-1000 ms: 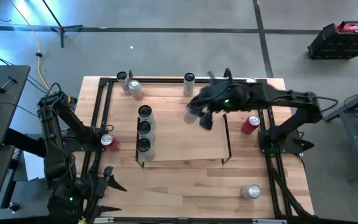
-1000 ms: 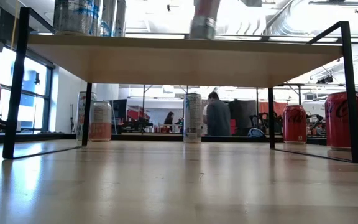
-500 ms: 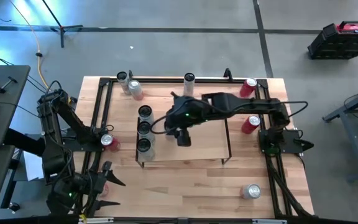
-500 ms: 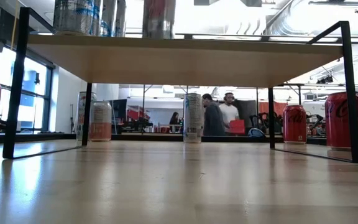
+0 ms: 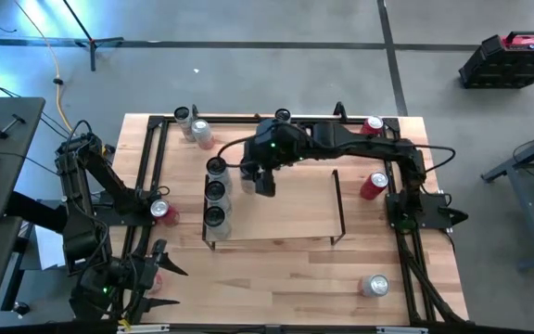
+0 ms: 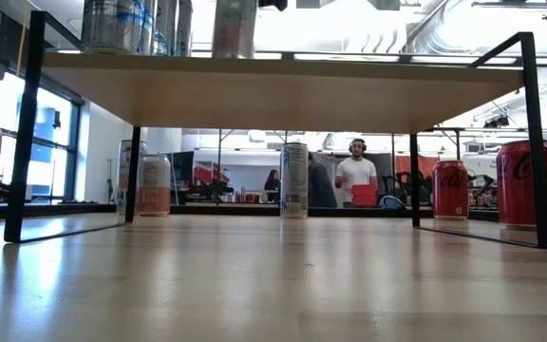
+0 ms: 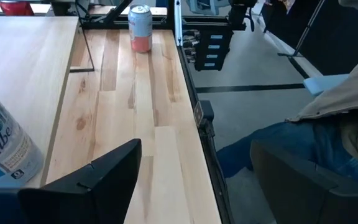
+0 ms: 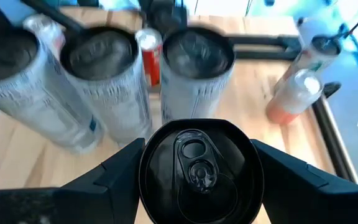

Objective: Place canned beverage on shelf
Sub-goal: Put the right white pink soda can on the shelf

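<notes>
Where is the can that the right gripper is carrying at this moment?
In the high view the can sits in the right gripper over the shelf's far left part, beside the three-can row; the right wrist view shows its black top.

From overhead I see even, bright light with a cool blue glare along the floor (image 5: 7, 56) at the rig's left. At table height, ceiling lights (image 6: 368, 28) blow out white. Beyond the right gripper (image 8: 194, 168), the standing cans (image 8: 104, 81) are blurred and splayed outward.
</notes>
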